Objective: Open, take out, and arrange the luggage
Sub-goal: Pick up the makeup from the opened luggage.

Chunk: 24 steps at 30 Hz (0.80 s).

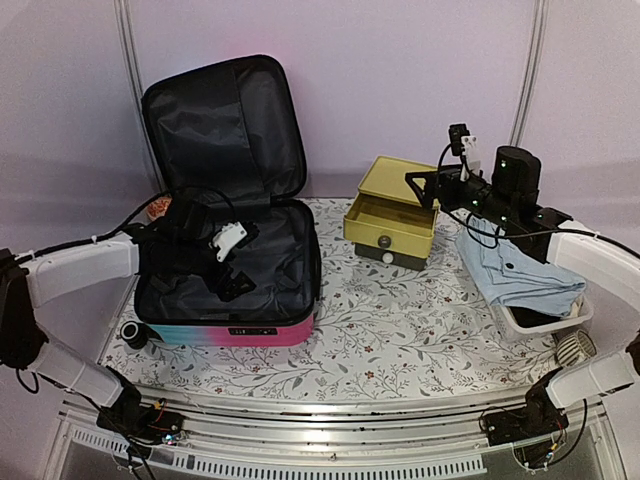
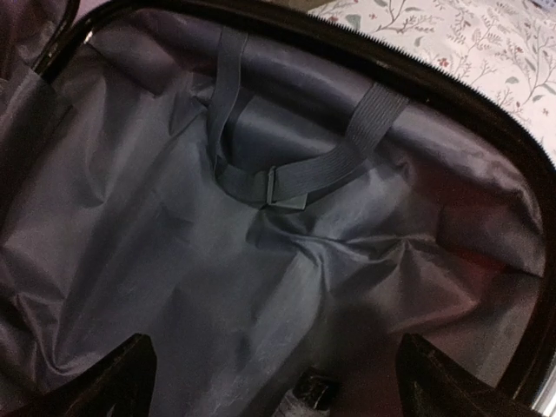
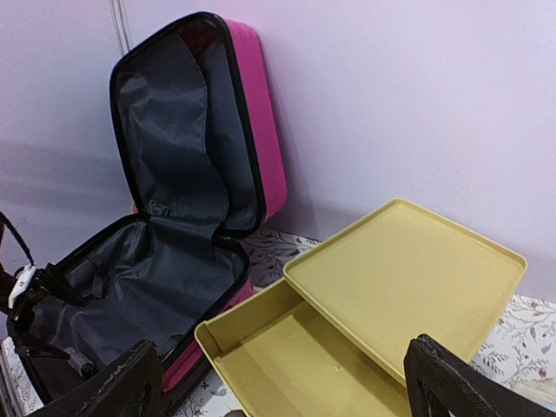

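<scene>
While luggage gapes, left pincer inside, spread

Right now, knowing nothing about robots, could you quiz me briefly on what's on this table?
1. True or false: the luggage stands with its lid raised open.
2. What is draped over the white basket? A: a blue cloth. B: a red bag. C: a newspaper.
3. Which arm's gripper hangs over the luggage's black lining?
Key: 1 true. 2 A. 3 the left gripper, with its jaws open.
</scene>
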Each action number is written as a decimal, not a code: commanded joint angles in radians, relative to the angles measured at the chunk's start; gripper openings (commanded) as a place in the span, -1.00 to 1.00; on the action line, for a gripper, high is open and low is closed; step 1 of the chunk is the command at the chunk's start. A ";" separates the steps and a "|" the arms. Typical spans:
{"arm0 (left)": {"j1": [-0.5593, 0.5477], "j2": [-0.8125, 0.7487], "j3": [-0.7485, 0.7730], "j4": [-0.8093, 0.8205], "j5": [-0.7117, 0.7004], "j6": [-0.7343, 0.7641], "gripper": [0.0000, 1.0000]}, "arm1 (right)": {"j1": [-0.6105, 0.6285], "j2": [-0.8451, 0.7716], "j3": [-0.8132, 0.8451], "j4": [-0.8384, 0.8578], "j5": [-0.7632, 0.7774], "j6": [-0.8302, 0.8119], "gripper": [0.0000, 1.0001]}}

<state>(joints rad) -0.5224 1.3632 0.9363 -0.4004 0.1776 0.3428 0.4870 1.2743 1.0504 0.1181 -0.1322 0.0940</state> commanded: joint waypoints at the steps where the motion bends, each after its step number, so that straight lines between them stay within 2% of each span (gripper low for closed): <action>1: 0.028 0.054 0.076 -0.121 0.049 0.108 0.96 | 0.005 0.028 0.004 0.141 -0.089 -0.044 0.98; 4: 0.028 0.113 0.105 -0.153 0.010 0.106 0.88 | 0.006 0.046 0.025 0.090 -0.113 -0.047 0.96; 8: 0.016 0.164 0.060 -0.151 0.047 0.059 0.74 | 0.006 0.039 0.012 0.017 -0.108 -0.042 0.92; 11: -0.010 0.178 0.018 -0.149 0.018 0.050 0.64 | 0.006 0.033 0.009 -0.001 -0.073 -0.061 0.90; 18: -0.037 0.167 0.028 -0.159 -0.002 -0.014 0.60 | 0.006 0.068 0.086 -0.085 -0.079 -0.117 0.82; 24: -0.127 0.081 -0.002 -0.141 -0.053 -0.138 0.61 | 0.007 -0.006 0.063 -0.156 0.065 -0.135 0.83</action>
<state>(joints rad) -0.5739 1.5211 0.9531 -0.5339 0.1448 0.3058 0.4908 1.3289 1.1042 0.0319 -0.1669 -0.0147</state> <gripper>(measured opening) 0.801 0.912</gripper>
